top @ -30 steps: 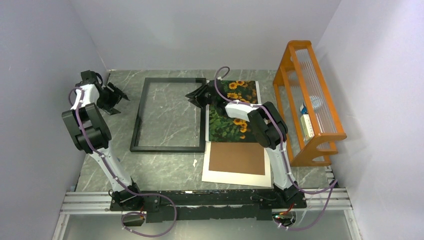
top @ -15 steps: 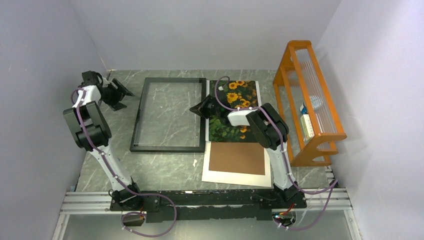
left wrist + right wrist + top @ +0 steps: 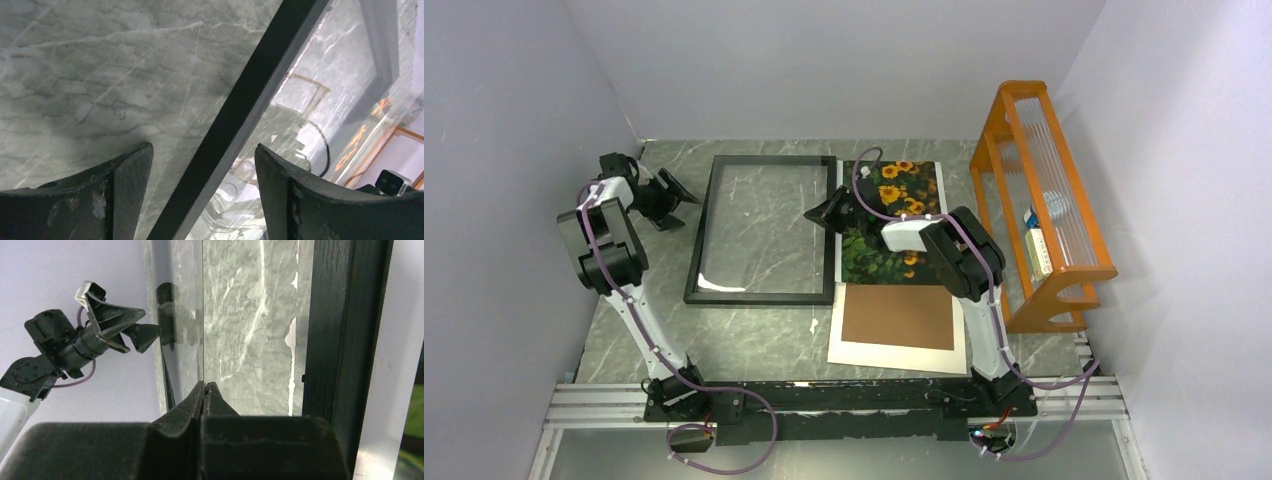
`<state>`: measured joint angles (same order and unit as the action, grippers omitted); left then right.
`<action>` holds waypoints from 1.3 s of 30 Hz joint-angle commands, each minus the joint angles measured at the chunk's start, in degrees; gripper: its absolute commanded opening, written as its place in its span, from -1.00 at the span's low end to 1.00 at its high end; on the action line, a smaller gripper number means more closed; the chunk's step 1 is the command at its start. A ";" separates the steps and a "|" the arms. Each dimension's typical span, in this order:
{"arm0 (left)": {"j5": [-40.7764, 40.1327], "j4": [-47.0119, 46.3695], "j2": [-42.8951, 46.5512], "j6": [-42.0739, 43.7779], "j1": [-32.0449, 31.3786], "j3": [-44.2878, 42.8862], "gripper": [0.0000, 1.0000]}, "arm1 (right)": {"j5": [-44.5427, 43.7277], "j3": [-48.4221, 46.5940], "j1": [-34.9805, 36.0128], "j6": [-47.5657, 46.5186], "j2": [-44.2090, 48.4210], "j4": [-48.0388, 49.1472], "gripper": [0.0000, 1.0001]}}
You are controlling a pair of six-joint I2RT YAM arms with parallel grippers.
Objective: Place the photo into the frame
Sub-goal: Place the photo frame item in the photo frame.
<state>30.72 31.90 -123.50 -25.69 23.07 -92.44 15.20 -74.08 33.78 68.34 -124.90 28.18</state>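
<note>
The right arm (image 3: 924, 232) crosses the photo (image 3: 914, 180), between frame (image 3: 759, 294) and orange rack (image 3: 1064, 270).

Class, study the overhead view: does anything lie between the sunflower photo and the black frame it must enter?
Nothing lies between them: the photo sits right beside the frame. Only the shut right gripper reaches across its right rail.

Orange rack (image 3: 1069, 280) stands at right; brown board (image 3: 897, 316) lies on white mat (image 3: 894, 355).

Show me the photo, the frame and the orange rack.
the photo (image 3: 914, 182): top view, sunflowers near its far edge.
the frame (image 3: 759, 296): top view, its near black rail.
the orange rack (image 3: 1069, 278): top view, its near end.
</note>
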 commanded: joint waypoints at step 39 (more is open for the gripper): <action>2.20 -3.07 -3.27 1.34 -1.89 0.25 0.57 | -0.63 7.08 2.01 2.42 4.65 7.72 -1.00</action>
<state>32.56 29.32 -124.81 -25.58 21.69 -92.25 12.51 -67.35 35.42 71.75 -123.57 32.67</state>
